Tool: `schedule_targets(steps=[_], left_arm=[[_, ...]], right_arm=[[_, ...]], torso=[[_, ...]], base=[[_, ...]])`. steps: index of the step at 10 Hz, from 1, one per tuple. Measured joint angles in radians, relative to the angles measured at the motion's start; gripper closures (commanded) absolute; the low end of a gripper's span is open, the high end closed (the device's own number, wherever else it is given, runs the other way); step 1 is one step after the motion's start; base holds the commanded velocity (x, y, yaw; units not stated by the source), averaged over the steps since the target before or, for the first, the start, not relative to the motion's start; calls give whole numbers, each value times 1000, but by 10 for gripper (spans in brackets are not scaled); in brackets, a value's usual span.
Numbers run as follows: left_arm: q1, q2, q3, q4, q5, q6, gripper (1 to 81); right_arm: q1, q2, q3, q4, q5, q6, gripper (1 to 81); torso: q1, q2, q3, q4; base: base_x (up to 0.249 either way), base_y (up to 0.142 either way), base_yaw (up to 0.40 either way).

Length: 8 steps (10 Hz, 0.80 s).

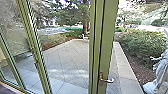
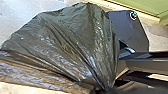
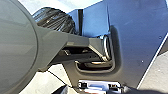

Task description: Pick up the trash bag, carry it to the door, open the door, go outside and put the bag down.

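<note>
Head view: a green-framed glass door (image 1: 96,47) with a metal handle (image 1: 106,80) fronts a paved yard (image 1: 67,57), bushes (image 1: 142,46) and a pale statue (image 1: 160,72). Left wrist view: the dark trash bag (image 2: 67,42) fans out from its gathered neck, pinched in the fingers of the left gripper (image 2: 106,89). Right wrist view: the bag bulges partly behind the robot's jointed bar; the right gripper's (image 3: 96,90) state cannot be told.
</note>
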Motion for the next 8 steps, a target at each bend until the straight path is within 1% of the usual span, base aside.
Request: schedule_targets(steps=[2, 4, 8], left_arm=[[0, 0, 0, 0, 0, 0, 811], [0, 3, -3, 0, 0, 0, 811], [0, 19, -24, 0, 0, 0, 811]], right_arm=[[-3, -96, 145, -2, 19, 0, 10], [-5, -202, 246, -2, 50, 0, 10], [-7, -368, 472, -1, 94, 0, 10]], torso=[[0, 0, 0, 0], [0, 0, 0, 0], [0, 0, 0, 0]], base=[[0, 0, 0], [0, 0, 0], [0, 0, 0]])
